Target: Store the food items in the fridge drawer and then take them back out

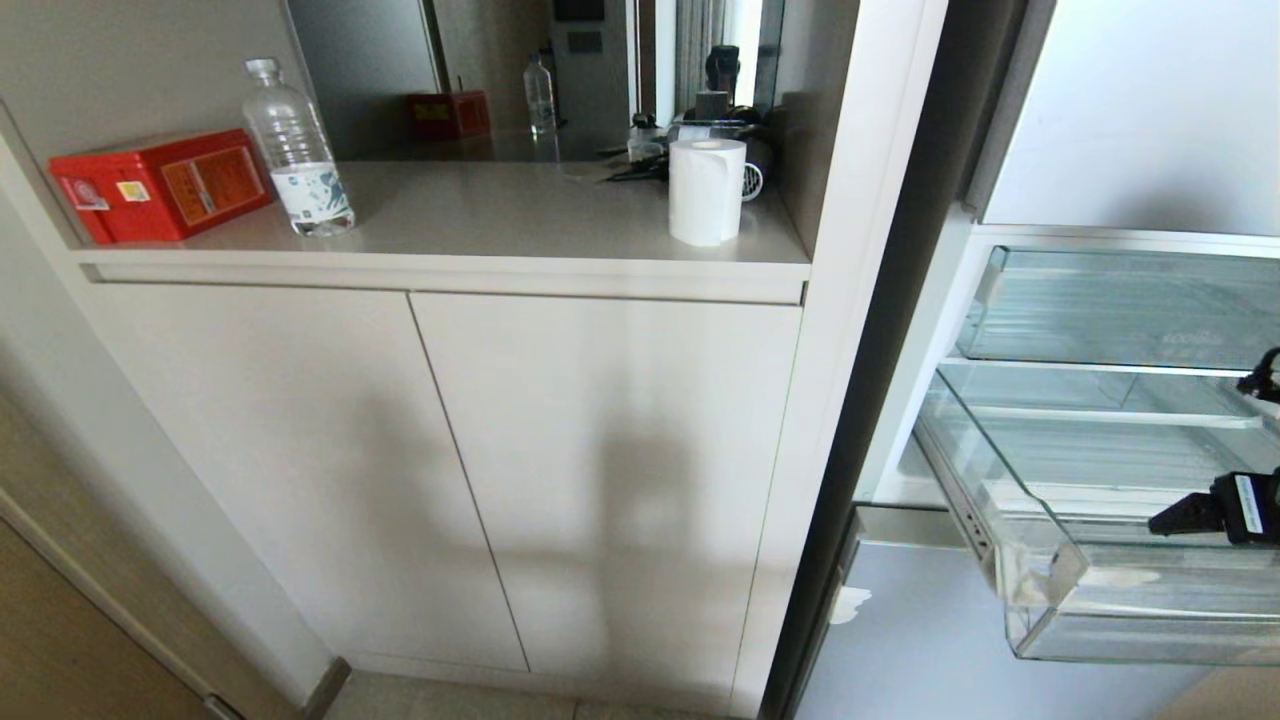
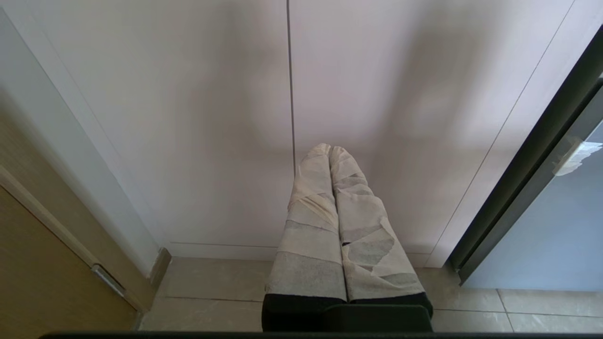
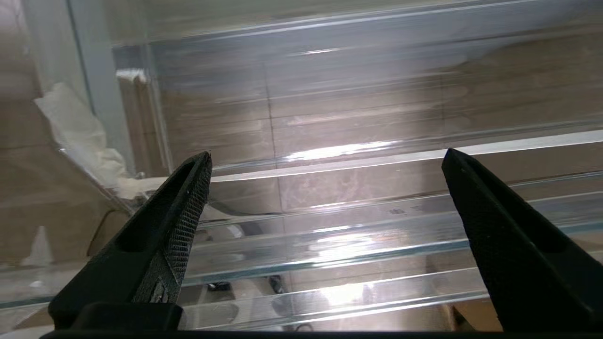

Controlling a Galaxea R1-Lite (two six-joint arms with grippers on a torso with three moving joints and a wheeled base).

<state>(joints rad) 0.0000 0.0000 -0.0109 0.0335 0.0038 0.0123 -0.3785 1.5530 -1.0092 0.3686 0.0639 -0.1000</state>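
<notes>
Right now the right gripper [image 3: 325, 160], w/ black textured fingers [image 3: 181, 212], is spread as wide as it goes and holds nothing. It hangs over the fridge drawer [image 1: 1040, 590], a wide clear colourless plastic bin w/ ribbed floor and thick front lip, pulled out from the pale-blue glossy fridge at the right edge of the head view. In that view one black fingertip, part of the gripper body w/ a white label and a second black part of the gripper show, just above the drawer's interior. No food items visible in any view; drawer floor reads bare through the plastic where it shows. A scrap of white tape sits on the drawer's left front corner.

Left gripper [image 2: 330, 149], fingers wrapped in pale tape, is pressed shut w/ nothing between, parked low and facing the beige cabinet doors [image 1: 600, 480].

On the cabinet counter [image 1: 500, 220]: a red rectangular box [image 1: 160, 185], a clear plastic water bottle [image 1: 297, 150] just beside it, and a white paper roll [image 1: 706, 190] standing upright further right.
</notes>
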